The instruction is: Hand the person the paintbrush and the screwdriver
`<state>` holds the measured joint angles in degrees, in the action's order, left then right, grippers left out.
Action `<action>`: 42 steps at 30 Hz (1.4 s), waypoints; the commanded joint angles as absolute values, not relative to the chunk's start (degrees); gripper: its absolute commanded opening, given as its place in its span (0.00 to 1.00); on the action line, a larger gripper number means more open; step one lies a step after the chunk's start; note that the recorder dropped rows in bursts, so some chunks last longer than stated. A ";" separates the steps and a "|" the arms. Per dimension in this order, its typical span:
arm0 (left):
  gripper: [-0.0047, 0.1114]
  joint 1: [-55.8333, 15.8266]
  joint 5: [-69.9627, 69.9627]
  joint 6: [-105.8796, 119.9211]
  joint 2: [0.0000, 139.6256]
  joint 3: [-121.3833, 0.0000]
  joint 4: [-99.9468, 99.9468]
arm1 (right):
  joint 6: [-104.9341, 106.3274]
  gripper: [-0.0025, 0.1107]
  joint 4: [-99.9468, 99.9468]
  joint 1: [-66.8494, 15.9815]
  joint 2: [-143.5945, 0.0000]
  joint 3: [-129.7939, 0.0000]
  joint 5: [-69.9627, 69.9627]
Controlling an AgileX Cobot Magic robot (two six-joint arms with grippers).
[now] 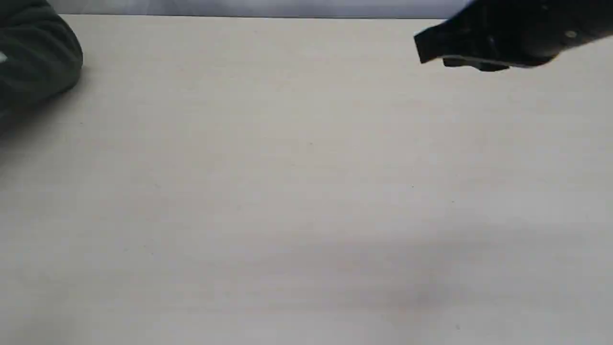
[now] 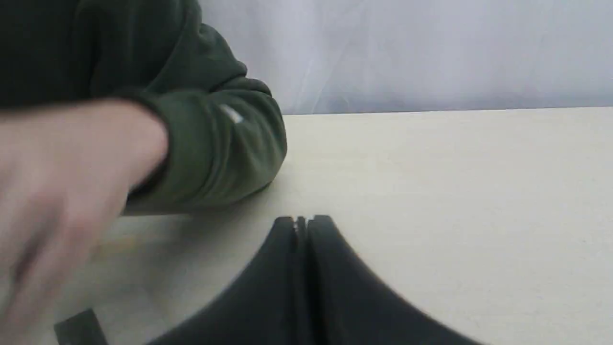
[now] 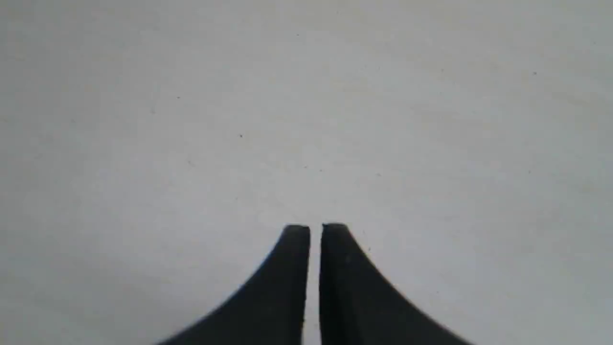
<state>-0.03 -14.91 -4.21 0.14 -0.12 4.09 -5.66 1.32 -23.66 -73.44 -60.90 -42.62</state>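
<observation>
Neither the paintbrush nor the screwdriver shows in any view. The person's dark green sleeve rests at the table's far left corner. In the left wrist view the person's bare hand is a blur close to the camera, and the sleeve with its small white label lies behind it. My left gripper is shut with nothing in it, just beside the hand and well above the table. My right gripper hangs over bare table, its jaws a sliver apart and holding nothing. It reaches in at the far right.
The pale table fills the exterior view, with a grey-white backdrop beyond its far edge. A small dark piece sits under the blurred hand; I cannot tell what it is.
</observation>
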 commanded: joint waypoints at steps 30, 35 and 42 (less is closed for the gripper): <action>0.04 -0.40 -14.24 -4.32 0.00 0.00 4.03 | -7.34 0.06 -9.53 -34.13 -14.38 -9.10 -3.96; 0.04 -0.40 -14.24 -4.32 0.00 0.00 4.03 | -5.73 0.06 -9.35 -34.13 -9.09 -6.96 -1.98; 0.04 -0.40 -14.24 -4.32 0.00 0.00 4.03 | -1.81 0.06 -9.35 -34.13 -3.13 -5.00 -1.12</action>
<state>-0.03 -14.91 -4.21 0.14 -0.12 4.09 -3.47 -9.40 -33.99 -4.56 -5.54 -1.94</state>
